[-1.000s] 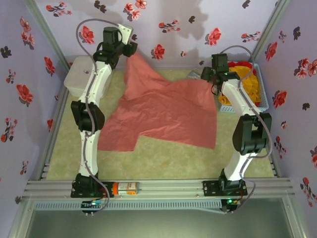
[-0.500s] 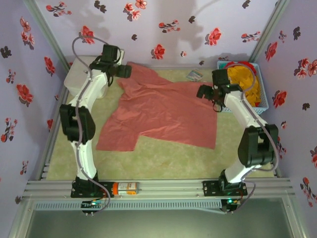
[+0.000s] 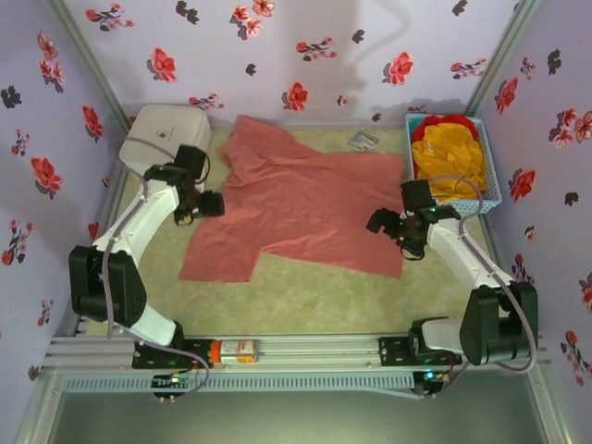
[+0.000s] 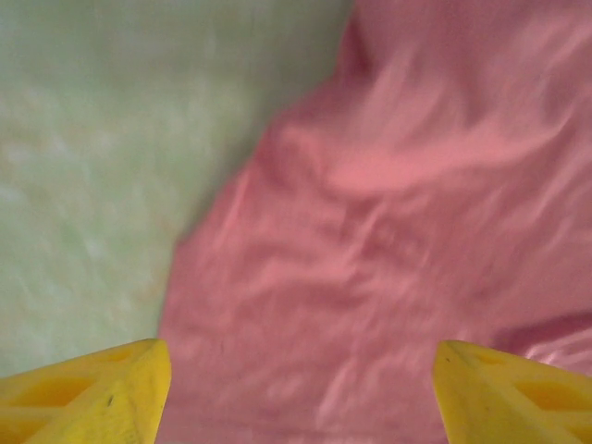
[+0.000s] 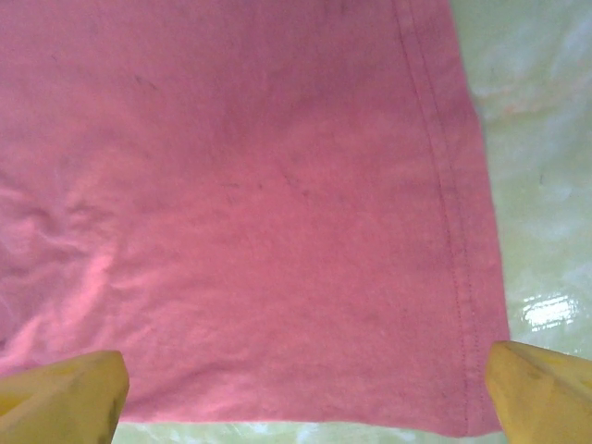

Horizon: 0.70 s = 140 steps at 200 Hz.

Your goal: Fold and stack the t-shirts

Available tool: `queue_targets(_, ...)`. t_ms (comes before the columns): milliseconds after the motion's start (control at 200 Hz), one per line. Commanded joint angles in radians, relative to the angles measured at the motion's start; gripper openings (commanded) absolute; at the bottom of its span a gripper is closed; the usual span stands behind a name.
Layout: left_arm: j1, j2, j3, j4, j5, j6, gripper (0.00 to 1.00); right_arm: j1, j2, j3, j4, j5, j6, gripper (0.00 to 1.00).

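salmon-pink t-shirt (image 3: 305, 208) lies spread and rumpled on the bench (image 3: 305, 301). left pincer (image 3: 211, 204) at its left edge, right pincer (image 3: 377, 222) at its right hem; left part open, right wide open, both holding nothing. mustard t-shirt (image 3: 449, 162) and red t-shirt (image 3: 444, 122) sit in the basket (image 3: 495, 190), far right.

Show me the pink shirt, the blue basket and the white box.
pink shirt (image 3: 314, 208), top view, middle of its body.
blue basket (image 3: 492, 185), top view, right wall.
white box (image 3: 166, 134), top view, centre of its lid.
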Motion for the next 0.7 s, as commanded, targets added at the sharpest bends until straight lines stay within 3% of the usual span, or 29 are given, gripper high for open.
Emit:
queue_targets(0,0.001,-0.094,-0.123,-0.042,0.056,-0.127,0.74,-0.001,-0.017,-0.060,-0.020,0.023,0.028,0.99)
queue_targets(135,-0.011,-0.141,-0.268,-0.007,0.098,-0.183,0.74,-0.001,-0.055,-0.133,-0.015,0.086,0.082,0.94)
queue_targets(275,-0.031,-0.153,-0.322,0.026,0.107,-0.192,0.74,-0.001,-0.062,-0.199,0.022,0.096,0.138,0.77)
queue_targets(445,-0.033,-0.185,-0.330,0.017,0.106,-0.185,0.74,0.000,-0.028,-0.268,0.106,0.061,0.189,0.60)
queue_targets(600,-0.032,-0.181,-0.302,-0.036,0.109,-0.159,0.74,0.002,0.033,-0.275,0.167,0.052,0.193,0.54)
queue_targets(655,-0.031,-0.190,-0.305,-0.037,0.109,-0.158,0.74,0.002,0.053,-0.274,0.183,0.051,0.190,0.35)
queue_targets(695,-0.032,-0.194,-0.308,-0.036,0.109,-0.159,0.74,0.002,0.063,-0.280,0.194,0.050,0.193,0.29)
